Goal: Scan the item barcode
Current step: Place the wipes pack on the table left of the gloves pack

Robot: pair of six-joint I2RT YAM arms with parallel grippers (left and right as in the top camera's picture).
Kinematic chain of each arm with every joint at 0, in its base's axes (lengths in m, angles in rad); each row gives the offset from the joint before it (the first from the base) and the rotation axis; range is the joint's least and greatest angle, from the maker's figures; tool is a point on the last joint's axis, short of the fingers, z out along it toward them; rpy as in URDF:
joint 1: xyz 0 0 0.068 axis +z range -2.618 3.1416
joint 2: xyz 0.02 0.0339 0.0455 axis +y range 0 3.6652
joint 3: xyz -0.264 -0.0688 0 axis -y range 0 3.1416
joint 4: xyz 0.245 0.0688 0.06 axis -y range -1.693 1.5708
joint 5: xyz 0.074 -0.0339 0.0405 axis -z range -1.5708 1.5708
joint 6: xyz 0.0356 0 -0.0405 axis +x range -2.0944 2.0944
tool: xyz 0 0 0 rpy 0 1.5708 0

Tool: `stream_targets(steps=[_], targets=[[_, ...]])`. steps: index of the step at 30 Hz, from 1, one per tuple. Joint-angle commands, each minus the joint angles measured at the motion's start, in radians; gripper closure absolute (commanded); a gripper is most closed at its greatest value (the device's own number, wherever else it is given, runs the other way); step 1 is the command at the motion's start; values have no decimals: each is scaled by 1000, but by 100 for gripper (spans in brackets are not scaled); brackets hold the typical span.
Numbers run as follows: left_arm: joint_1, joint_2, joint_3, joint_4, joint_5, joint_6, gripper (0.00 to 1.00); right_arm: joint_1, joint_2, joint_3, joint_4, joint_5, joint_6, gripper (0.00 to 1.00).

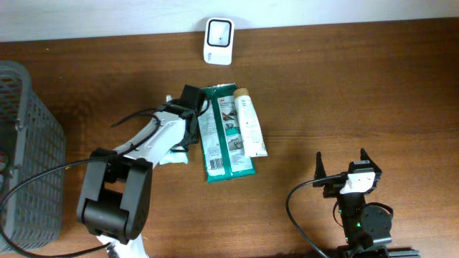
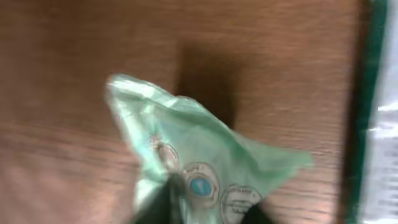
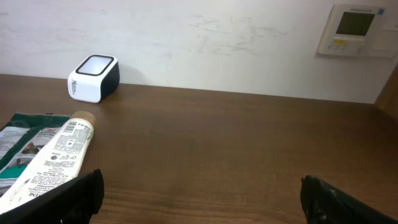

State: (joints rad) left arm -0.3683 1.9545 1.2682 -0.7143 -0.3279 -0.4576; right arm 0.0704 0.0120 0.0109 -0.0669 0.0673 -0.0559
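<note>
While the left hand (image 1: 192, 100) sits at a pale green pouch (image 2: 199, 162) beside the dark green packet (image 1: 226, 136) on the desk (image 1: 358, 86), grip too blurred to tell, and the right hand (image 3: 202, 196) rests spread wide, release seems underway; next, the left hand must go to the basket.

Brown wooden table (image 1: 358, 86), white wall (image 3: 217, 37) behind (thermostat (image 3: 354, 28) mounted).

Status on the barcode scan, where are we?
Done: nothing visibly scanned; the green pouch and the tube on it lie below the scanner. In hand: left gripper is at a crumpled pale green wrapper beside the pouch; grip unclear. Right gripper is open, parked apart. Left: bring an item's barcode to the scanner.
</note>
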Motion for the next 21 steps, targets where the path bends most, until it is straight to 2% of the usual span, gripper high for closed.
stream_targets(steps=[1, 3, 5, 7, 9, 10, 15, 19, 21], targets=[[-3, 15, 53, -8, 55, -8, 24, -6, -6, -5, -7, 12, 4, 2], [10, -2, 233, -153, 51, 5, 23, -6, -6, -5, -7, 12, 4, 2], [58, -34, 493, -335, 51, 59, 25, -6, -6, -5, -8, 12, 4, 2], [146, -69, 750, -504, 50, 70, 32, -6, -6, -5, -7, 13, 4, 2], [256, -105, 901, -602, 37, 70, 33, -6, -6, -5, -8, 12, 4, 1], [355, -134, 967, -633, -3, 70, 33, -6, -6, -5, -7, 12, 4, 2], [792, -174, 985, -641, 7, 68, 26, -6, -6, -5, -7, 12, 4, 2], [989, -95, 954, -621, 21, 12, 19, -6, -6, -5, -8, 12, 4, 2], [1063, -30, 940, -603, 78, 9, 18, -6, -6, -5, -8, 12, 4, 2]])
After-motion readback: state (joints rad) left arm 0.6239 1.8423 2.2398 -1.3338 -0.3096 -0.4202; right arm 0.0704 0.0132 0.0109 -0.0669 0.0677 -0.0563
